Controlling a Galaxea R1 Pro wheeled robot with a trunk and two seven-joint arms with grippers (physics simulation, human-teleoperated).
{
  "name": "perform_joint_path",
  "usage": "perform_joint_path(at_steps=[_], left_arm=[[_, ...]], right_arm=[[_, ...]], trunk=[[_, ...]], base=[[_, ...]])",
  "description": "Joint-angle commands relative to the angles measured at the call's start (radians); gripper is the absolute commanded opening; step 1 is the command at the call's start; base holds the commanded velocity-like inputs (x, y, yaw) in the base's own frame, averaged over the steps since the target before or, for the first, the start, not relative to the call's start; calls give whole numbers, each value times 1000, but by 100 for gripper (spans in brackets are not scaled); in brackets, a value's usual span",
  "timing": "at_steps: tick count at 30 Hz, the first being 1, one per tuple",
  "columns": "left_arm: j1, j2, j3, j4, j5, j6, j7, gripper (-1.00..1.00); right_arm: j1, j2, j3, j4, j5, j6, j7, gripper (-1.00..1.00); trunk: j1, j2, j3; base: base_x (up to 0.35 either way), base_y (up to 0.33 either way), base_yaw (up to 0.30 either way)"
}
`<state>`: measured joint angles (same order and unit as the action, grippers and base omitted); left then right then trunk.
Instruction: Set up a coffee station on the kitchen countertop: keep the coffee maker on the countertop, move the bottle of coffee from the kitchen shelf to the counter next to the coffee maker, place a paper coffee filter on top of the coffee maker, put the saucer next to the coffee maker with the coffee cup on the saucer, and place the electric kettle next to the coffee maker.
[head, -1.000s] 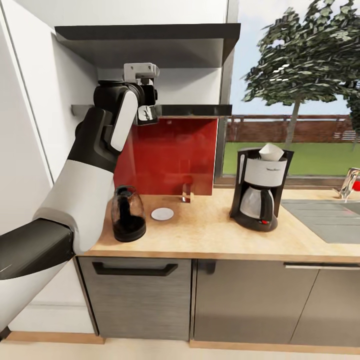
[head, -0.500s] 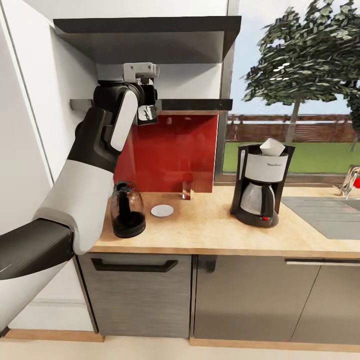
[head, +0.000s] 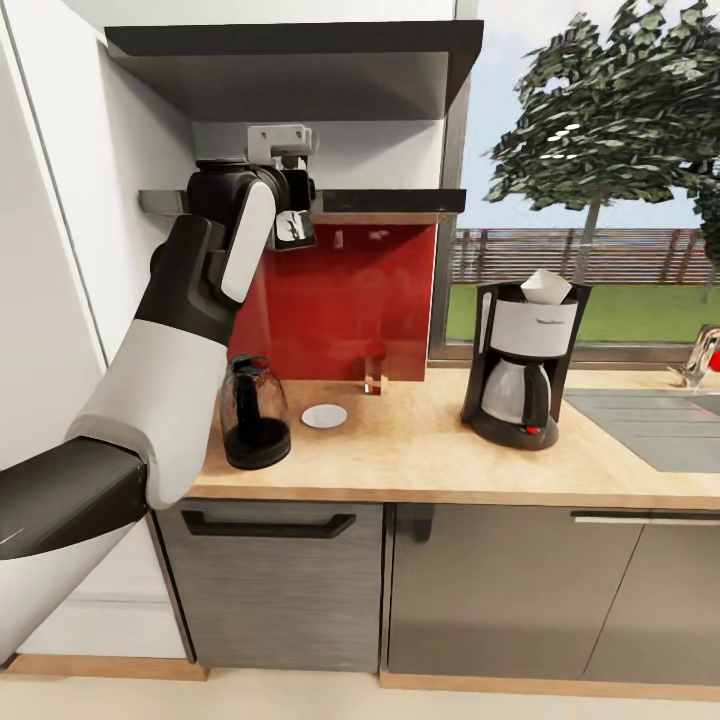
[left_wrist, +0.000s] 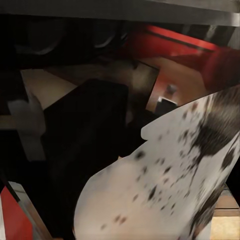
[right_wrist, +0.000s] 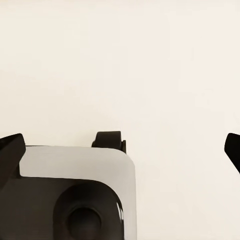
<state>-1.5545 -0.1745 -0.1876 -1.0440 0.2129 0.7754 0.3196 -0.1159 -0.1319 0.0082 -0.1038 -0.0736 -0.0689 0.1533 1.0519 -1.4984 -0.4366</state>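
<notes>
Meanwhile, left fingers (head: 296, 222) still clench the bottle of coffee (head: 293, 228), arm unmoved.

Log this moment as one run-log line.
left gripper: raised at black wall shelf, shut on black-and-white-labelled coffee jar | white paper filter: on black coffee maker

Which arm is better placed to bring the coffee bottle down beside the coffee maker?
Left. The left gripper is raised at the kitchen shelf, with the bottle of coffee close between its fingers. The right gripper points down at bare floor.
</notes>
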Motion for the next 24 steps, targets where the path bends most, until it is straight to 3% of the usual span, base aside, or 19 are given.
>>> perform_joint_path(at_steps=[1,8,15,21,24], left_arm=[[-1,0,-1,-1,10,3,9,-100],[23,0,-4,-1,11,2,7,-100],[40,0,-5,0,18,2,6,-100],[59,0,-20,0,75,-1,6,-100],[73,0,-59,0,96,-3,8,-100]], right_arm=[[-1,0,1,1,-8,-3,5,100],[-1,-2,1,1,-8,-3,5,100],[-1,-2,1,1,-8,-3,5,100],[-1,-2,1,1,-8,-3,5,100],[-1,-2,1,1,-8,-3,5,100]], trunk=[[0,-1,-1],[0,-1,-1],[0,-1,-1],[0,-1,-1],[0,-1,-1]], base=[[0,0,0],[-4,-1,-168],[-176,-102,-247],[-262,-157,-128],[-268,-161,-38]])
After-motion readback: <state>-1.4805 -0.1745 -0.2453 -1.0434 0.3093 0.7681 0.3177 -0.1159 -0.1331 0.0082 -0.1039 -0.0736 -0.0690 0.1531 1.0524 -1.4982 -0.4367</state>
